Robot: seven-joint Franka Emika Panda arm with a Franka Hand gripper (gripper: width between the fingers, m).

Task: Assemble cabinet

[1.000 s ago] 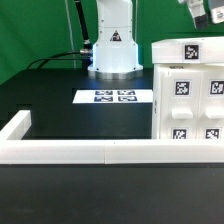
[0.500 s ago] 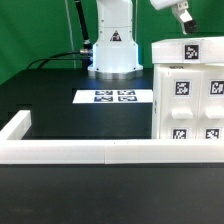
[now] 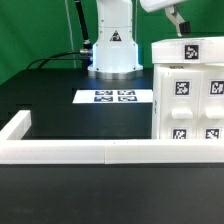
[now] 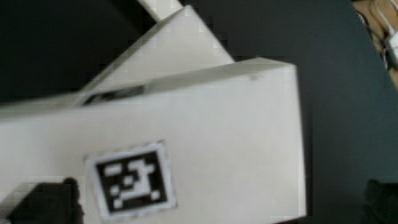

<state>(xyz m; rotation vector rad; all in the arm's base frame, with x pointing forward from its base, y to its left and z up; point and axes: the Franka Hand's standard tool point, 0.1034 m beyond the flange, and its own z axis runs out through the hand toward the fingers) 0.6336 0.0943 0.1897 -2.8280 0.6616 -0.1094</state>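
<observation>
The white cabinet (image 3: 190,95) stands at the exterior view's right, boxy, with black-and-white tags on its top and front. My gripper (image 3: 177,20) hangs above its top near the upper edge of the view, clear of it. In the wrist view the cabinet's white top (image 4: 196,110) with one tag (image 4: 130,180) fills the lower left and middle of the picture. The dark fingertips (image 4: 45,200) stand wide apart at either side of the gripper (image 4: 210,205), which is open and empty.
The marker board (image 3: 115,97) lies on the black table in front of the robot base (image 3: 112,45). A long low white border rail (image 3: 80,152) runs along the front and turns back at the exterior view's left (image 3: 18,125). Green backdrop behind.
My gripper has turned but hardly moved, staying near the exterior view's top right corner above the cabinet. The cabinet has not moved.
</observation>
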